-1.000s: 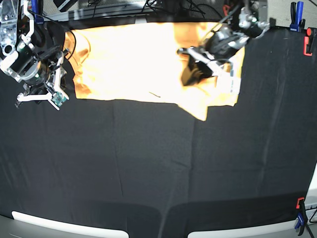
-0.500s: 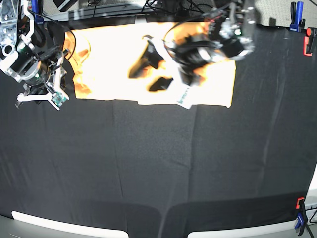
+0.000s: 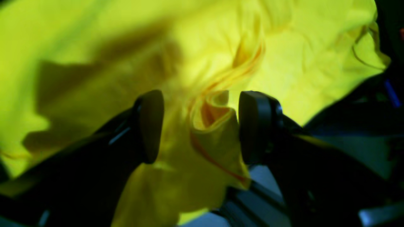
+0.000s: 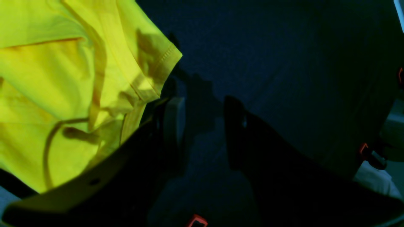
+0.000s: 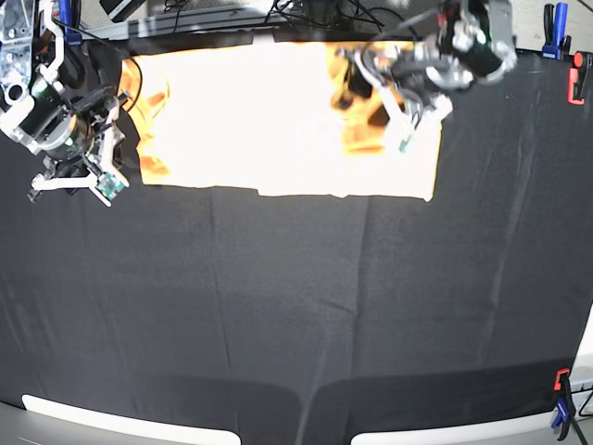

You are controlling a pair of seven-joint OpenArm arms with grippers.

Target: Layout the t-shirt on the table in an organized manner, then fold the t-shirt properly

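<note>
- Your left gripper [image 3: 200,126] is partly open, a bunched fold of the t-shirt [image 5: 269,116] between its pads, unpinched.
- Your right gripper [image 4: 203,132] is parted and empty, lower right of the sleeve.

The base view looks straight down from high above on the whole counter [image 5: 296,306], its far edge at the top. The left wrist view sits just behind the left gripper [image 3: 200,126], very close to the t-shirt [image 3: 284,63]. The right wrist view looks past the right gripper [image 4: 203,132] at the shirt's sleeve and the black cloth. All three share the shirt.
</note>
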